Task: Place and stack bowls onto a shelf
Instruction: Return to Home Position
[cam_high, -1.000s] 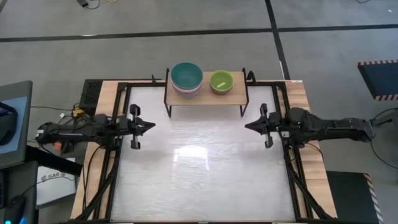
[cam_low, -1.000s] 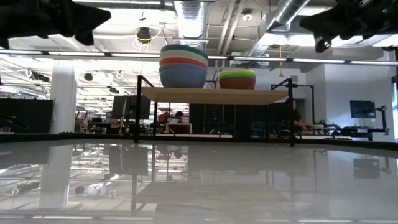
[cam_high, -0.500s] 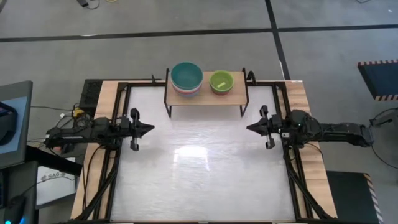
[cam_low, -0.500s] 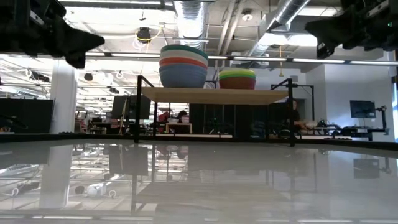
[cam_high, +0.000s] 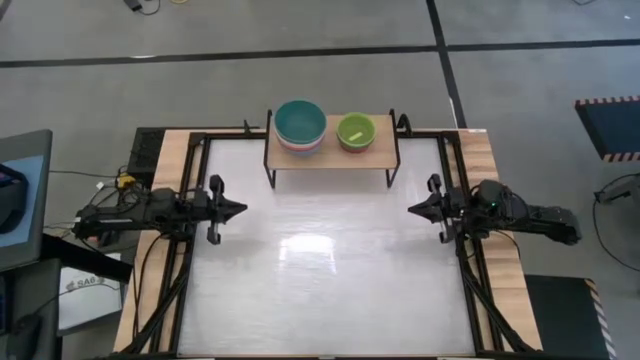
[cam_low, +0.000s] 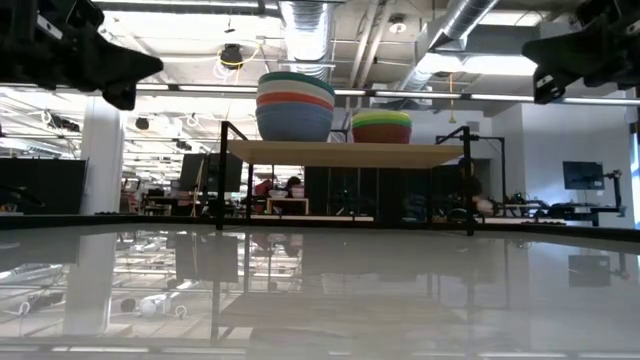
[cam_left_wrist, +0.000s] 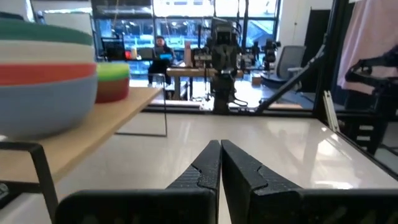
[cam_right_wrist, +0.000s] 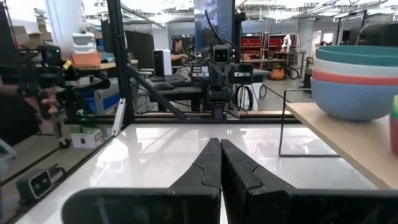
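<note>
Wood makes the top of the shelf (cam_high: 385, 157), which stands at the middle of the far edge of the table (cam_high: 330, 295). All the bowls sit on it in two stacks, the big stack (cam_low: 295, 106) toward its left end and the small stack (cam_low: 381, 127) toward its right end. From above you can see mainly the top bowl of each: a teal bowl (cam_high: 300, 122) and a lime green bowl (cam_high: 356, 131) with a yellow streak inside. The low view shows the layers better. The big stack goes teal, white, red, then slate blue at the bottom. The small stack is yellowish lime on top, with a green band under it and a reddish one lowest. The left gripper (cam_high: 240, 208) hangs in the air near the left edge of the table and the right gripper (cam_high: 412, 211) near the right edge, both pointing at the middle. The high view cannot show their tips well, but each wrist view does: the left gripper's fingers (cam_left_wrist: 208, 168) are pressed together with nothing between them, and so are the right gripper's fingers (cam_right_wrist: 209, 165). Each wrist view also looks past the shelf to the other arm across the table. Since a second ago the right gripper has slid back toward the right edge, and the left gripper has slid back a little too. The bowls have not moved.
</note>
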